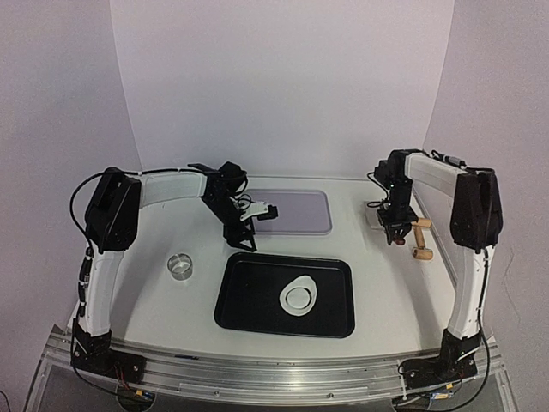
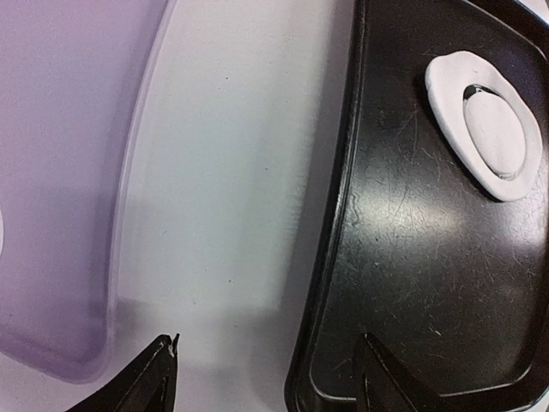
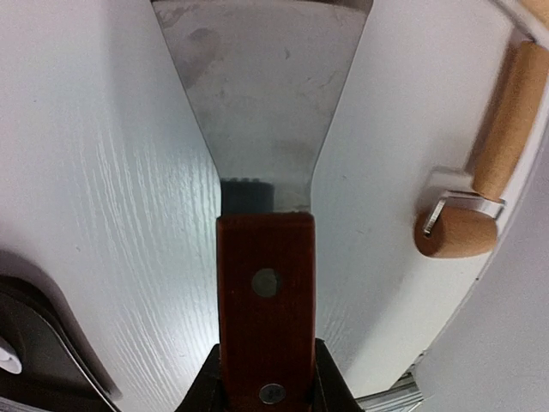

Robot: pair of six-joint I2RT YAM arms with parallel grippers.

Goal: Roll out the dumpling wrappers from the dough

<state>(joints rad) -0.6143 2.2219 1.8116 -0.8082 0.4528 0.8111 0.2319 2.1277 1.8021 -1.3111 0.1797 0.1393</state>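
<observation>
A white dough ring (image 1: 302, 282) lies in the black tray (image 1: 249, 300), with a round white wrapper disc (image 1: 299, 299) sitting in its hole. The left wrist view shows the ring (image 2: 446, 86) and the disc (image 2: 496, 133) at its upper right. My left gripper (image 1: 244, 236) is open and empty (image 2: 270, 378), low over the table between the purple mat (image 1: 296, 210) and the tray's far left corner. My right gripper (image 1: 396, 232) is shut on the red wooden handle of a metal scraper (image 3: 262, 283), whose blade (image 3: 257, 94) points away over the table.
A small metal ring cutter (image 1: 180, 266) stands left of the tray. A wooden rolling pin (image 1: 420, 236) lies right of my right gripper, near the table edge; it also shows in the right wrist view (image 3: 502, 146). A white sliver (image 2: 2, 232) shows on the mat (image 2: 60, 172).
</observation>
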